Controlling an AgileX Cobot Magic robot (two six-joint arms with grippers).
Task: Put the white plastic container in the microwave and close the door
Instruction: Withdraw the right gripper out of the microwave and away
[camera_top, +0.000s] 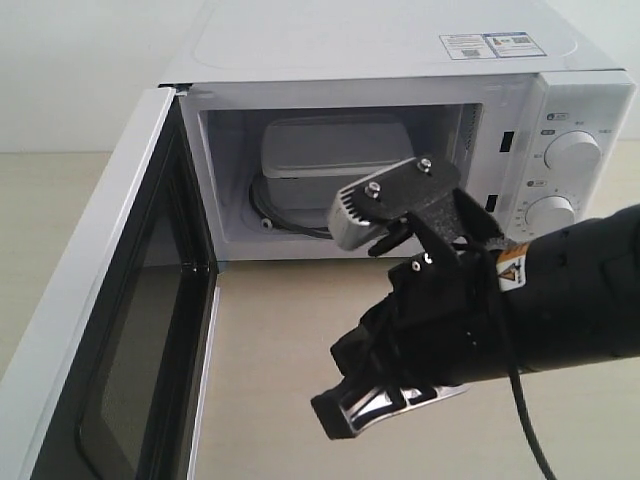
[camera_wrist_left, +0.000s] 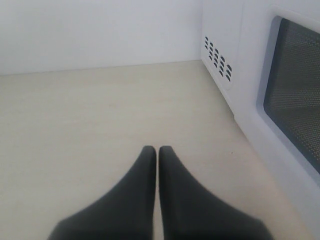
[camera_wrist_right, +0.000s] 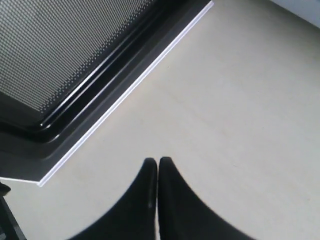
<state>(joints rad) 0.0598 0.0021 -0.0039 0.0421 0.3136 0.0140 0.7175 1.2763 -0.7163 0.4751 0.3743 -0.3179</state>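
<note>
The white microwave (camera_top: 380, 45) stands with its door (camera_top: 95, 300) swung wide open to the left. Inside the cavity, the white plastic container (camera_top: 330, 150) rests on the floor, toward the back. My right gripper (camera_top: 345, 410) hangs in front of the opening, low over the table, shut and empty. Seen from the right wrist, that gripper (camera_wrist_right: 158, 161) is close to the door's inner face (camera_wrist_right: 55, 45). My left gripper (camera_wrist_left: 158, 149) is shut on nothing, outside the door's dark window (camera_wrist_left: 297, 90); the exterior view does not show it.
Two round dials (camera_top: 572, 152) sit on the microwave's right panel. A sticker (camera_top: 490, 45) lies on top. Vent holes (camera_wrist_left: 217, 57) mark the microwave's left side wall. The beige table (camera_top: 290, 330) spreads in front. A black cable (camera_top: 525, 420) hangs from the right arm.
</note>
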